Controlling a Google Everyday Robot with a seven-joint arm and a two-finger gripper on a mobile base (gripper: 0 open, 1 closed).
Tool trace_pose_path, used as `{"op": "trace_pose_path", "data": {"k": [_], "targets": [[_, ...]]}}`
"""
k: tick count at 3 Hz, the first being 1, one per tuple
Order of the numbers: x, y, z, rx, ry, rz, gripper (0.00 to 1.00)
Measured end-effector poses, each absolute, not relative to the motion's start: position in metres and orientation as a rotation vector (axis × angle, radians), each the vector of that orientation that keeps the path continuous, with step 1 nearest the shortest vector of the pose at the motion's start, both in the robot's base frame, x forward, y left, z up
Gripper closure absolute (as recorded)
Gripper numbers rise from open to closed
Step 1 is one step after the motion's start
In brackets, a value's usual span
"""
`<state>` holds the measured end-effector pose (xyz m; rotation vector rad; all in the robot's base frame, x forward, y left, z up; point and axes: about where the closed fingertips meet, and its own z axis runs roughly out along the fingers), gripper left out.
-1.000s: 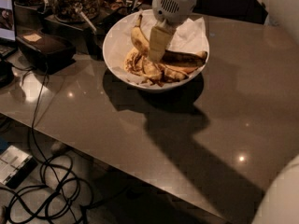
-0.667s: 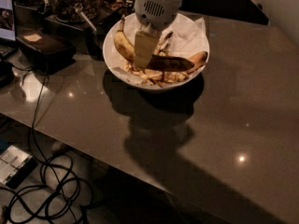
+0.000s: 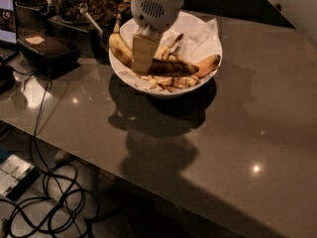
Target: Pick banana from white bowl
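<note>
We see the gripper (image 3: 144,63) raised above the white bowl (image 3: 163,92), the banana (image 3: 171,67) between its fingers.

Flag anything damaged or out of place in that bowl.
The banana held up over the white bowl is dark brown along most of its length, clearly overripe. Crumpled paper lining pokes over the far rim. The tool hangs over the bowl's left side.

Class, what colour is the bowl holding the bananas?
The bowl is white, clearest in the camera view; the pincer hangs above it.
</note>
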<state>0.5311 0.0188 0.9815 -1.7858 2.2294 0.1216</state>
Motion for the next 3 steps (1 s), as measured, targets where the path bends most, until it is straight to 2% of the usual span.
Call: {"op": "trace_pose_path", "data": {"k": [3], "targets": [[0.458,0.074,0.994,-1.876,2.098,0.288,1.0]]}}
